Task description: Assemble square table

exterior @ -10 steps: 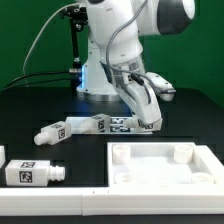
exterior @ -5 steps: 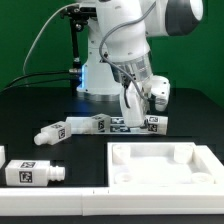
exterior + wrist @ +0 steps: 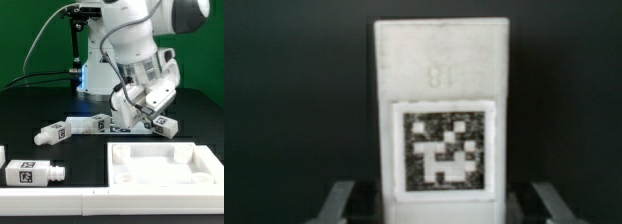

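A tagged white leg [image 3: 163, 125] is held in the pincer [image 3: 150, 119] — tilted, above the table [image 3: 30, 110]. The square panel [image 3: 150, 175] is seen nearby.

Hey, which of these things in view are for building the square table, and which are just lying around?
For the job: square panel, held leg, tilted leg, middle leg, front leg.
Lying about: white border strip, black stand.
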Motion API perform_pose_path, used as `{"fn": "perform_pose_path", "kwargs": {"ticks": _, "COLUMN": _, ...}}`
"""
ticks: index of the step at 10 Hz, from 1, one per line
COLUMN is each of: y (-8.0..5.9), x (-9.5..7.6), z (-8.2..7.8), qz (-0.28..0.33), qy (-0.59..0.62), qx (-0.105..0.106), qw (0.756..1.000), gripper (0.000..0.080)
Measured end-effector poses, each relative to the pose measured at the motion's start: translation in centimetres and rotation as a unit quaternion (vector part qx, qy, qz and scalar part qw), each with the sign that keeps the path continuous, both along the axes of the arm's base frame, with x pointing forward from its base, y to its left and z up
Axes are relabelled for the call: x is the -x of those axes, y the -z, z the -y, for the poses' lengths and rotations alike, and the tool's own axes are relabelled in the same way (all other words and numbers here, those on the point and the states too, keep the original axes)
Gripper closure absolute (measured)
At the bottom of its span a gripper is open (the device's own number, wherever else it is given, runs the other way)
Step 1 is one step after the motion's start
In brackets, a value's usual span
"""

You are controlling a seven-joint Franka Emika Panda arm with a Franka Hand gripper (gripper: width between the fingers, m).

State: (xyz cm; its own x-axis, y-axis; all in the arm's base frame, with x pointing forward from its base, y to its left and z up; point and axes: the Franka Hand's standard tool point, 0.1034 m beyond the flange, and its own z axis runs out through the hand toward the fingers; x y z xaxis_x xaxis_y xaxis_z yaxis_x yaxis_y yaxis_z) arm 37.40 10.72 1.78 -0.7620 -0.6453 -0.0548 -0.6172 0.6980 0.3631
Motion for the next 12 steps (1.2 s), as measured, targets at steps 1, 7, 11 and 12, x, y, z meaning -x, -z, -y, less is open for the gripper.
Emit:
{"fn": "perform_pose_path", "kwargs": {"ticks": 1, "y": 0.2, "x": 0.1, "z": -0.9, "qz": -0.010, "qy": 0.005, "qx": 0.000, "qw": 1.000, "gripper": 0.0514}}
{"fn": "perform_pose_path", "kwargs": {"ticks": 7, "y": 0.2, "x": 0.0, "z": -1.5, "qz": 0.013, "qy": -0.063, "qx": -0.016, "qw": 0.998, "gripper": 0.0290}}
{"fn": "perform_pose_path", "kwargs": {"ticks": 11, "y": -3.4, "x": -1.0, "z": -2.3, "qz": 0.059, "qy": -0.196, "qx": -0.080, "qw": 0.976, "gripper": 0.0151}}
{"fn": "perform_pose_path", "kwargs": {"ticks": 12, "y": -4.2, "x": -0.7, "z": -3.3, "qz": 0.057, "qy": -0.225, "qx": -0.088, "qw": 0.969, "gripper": 0.0151}}
